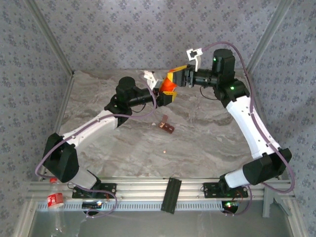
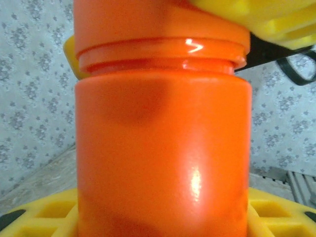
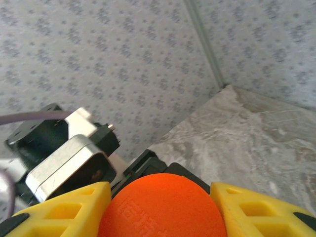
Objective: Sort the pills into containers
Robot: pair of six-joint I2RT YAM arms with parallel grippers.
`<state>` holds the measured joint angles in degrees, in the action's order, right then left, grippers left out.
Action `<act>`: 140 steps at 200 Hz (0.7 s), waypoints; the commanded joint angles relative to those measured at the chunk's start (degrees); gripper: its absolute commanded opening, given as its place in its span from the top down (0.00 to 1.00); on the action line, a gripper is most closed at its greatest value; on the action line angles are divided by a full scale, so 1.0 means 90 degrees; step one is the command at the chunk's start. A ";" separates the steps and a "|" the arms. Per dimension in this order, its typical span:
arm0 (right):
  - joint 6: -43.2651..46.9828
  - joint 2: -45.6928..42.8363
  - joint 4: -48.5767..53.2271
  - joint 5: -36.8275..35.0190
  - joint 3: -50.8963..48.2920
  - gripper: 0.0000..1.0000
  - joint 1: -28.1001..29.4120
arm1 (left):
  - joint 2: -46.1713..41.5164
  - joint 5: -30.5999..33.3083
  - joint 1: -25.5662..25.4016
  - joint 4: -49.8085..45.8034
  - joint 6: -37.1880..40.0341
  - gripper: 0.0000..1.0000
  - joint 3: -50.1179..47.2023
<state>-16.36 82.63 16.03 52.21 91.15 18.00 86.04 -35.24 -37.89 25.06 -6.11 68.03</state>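
An orange bottle (image 1: 168, 89) is held up above the back of the table between the two grippers. My left gripper (image 1: 165, 95) is shut on the bottle's body (image 2: 163, 148), its yellow fingers (image 2: 47, 212) showing on either side at the bottom. My right gripper (image 1: 175, 79) is shut on the round orange cap (image 3: 163, 207), with a yellow finger (image 3: 64, 212) pressed against each side. The cap (image 2: 163, 29) sits on the bottle's neck. The dark reddish-brown containers (image 1: 167, 126) lie on the table below. One pale pill (image 1: 164, 152) rests on the marble nearer the front.
Patterned walls close in the marble table (image 1: 207, 133) at the back and sides. A black strip (image 1: 171, 195) lies across the front rail. A red-and-white object (image 1: 55, 199) sits by the left arm's base. The left arm's wrist (image 3: 64, 158) is close to my right gripper.
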 commanded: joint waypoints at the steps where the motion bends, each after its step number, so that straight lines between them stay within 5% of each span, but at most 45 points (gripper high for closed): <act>1: 0.0260 0.0114 -0.0485 0.1766 0.0180 0.68 -0.0517 | -0.0091 -0.0925 -0.0001 0.0289 -0.0417 1.00 0.0281; 36: 0.0271 0.0291 -0.0401 0.2642 0.0485 0.70 -0.0721 | -0.0068 -0.1816 0.0092 0.0775 -0.1174 1.00 0.0283; 70: 0.0268 0.0293 -0.0498 0.2636 0.0444 0.68 -0.0745 | 0.0054 -0.1969 0.0112 0.0741 -0.1300 1.00 0.0385; 103: -0.0658 -0.0006 -0.1240 0.1451 0.0019 0.21 -0.0747 | -0.0030 -0.1098 0.0091 0.0278 -0.0731 1.00 0.0293; 140: -0.1703 -0.0291 -0.0394 -0.0756 0.0307 0.12 -0.0711 | -0.0311 0.0871 -0.0080 -0.0130 0.0492 1.00 -0.0088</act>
<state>-23.49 82.43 8.69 60.75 90.67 11.49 86.21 -39.86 -37.54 25.41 -10.28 69.04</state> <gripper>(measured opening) 0.870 0.546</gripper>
